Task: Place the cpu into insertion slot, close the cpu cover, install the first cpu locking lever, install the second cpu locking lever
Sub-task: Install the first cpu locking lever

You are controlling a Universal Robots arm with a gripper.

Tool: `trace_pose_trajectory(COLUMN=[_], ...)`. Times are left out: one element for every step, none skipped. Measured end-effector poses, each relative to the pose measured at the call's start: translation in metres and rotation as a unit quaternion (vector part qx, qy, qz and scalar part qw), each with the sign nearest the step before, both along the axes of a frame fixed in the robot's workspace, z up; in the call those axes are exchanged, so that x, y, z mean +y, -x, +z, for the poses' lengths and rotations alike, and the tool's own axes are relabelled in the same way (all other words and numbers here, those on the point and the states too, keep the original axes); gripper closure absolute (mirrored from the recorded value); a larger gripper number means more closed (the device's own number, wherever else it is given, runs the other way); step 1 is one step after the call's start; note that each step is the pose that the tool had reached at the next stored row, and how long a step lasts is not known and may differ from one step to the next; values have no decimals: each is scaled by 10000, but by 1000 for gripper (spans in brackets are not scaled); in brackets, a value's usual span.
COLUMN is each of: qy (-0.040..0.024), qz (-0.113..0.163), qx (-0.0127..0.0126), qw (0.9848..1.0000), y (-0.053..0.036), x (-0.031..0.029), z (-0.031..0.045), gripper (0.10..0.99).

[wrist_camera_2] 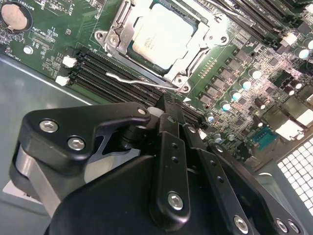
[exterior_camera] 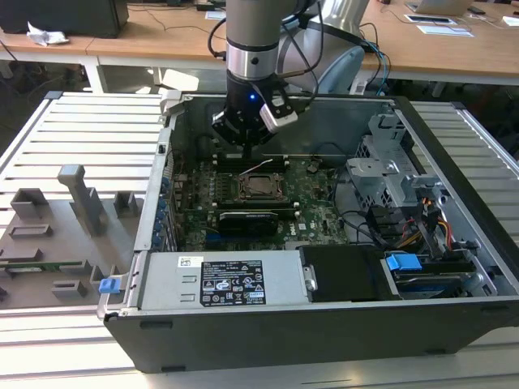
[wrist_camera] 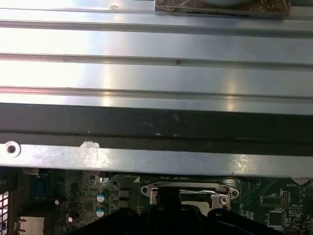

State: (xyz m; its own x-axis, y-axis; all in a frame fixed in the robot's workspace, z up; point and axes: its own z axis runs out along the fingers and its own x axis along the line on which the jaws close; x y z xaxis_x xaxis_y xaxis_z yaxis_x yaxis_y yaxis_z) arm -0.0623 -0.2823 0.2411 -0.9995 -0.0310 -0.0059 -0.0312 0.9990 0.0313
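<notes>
The cpu (wrist_camera_2: 164, 34) lies flat in the insertion slot (exterior_camera: 259, 187), its pale metal face showing through the window of the cpu cover (wrist_camera_2: 215, 34), which lies down over it. A thin wire locking lever (wrist_camera_2: 134, 81) runs along one side of the socket; in the exterior view it stands slightly raised (exterior_camera: 259, 166). My gripper (wrist_camera_2: 168, 105) is shut with nothing between its fingers, its tips right beside that lever. In the exterior view the gripper (exterior_camera: 247, 146) hangs inside the case just behind the socket. In the first wrist view the socket (wrist_camera: 188, 192) sits past the dark fingertips.
The open case holds a power supply (exterior_camera: 219, 279) in front, a drive cage (exterior_camera: 389, 174) on the exterior view's right and a black card (exterior_camera: 247, 219) in front of the socket. Memory slots (wrist_camera_2: 98, 68) flank the lever. Grey fixtures (exterior_camera: 77, 198) stand on the slatted table.
</notes>
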Motion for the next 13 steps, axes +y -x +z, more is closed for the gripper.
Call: trace_pose_trajectory(qy=[0, 0, 0, 0, 0, 0, 0, 0, 0, 0, 0, 0, 0], qz=[0, 0, 0, 0, 0, 0, 0, 0, 0, -1, 0, -1, 0], qx=[0, 0, 0, 0, 0, 0, 0, 0, 0, 0, 0, 0, 0], qw=[10000, 10000, 10000, 10000, 10000, 10000, 10000, 10000, 10000, 10000, 10000, 10000, 10000], y=[0, 0, 0, 0, 0, 0, 0, 0, 0, 0, -1, -7, -19], x=[0, 0, 0, 0, 0, 0, 0, 0, 0, 1, 4, 15, 31], z=[-8, -22, -34, -42, -52, -58, -68, -78, -85, -102, -113, -124, -132], gripper=[976, 976, 976, 976, 976, 976, 976, 976, 976, 976, 976, 976, 976])
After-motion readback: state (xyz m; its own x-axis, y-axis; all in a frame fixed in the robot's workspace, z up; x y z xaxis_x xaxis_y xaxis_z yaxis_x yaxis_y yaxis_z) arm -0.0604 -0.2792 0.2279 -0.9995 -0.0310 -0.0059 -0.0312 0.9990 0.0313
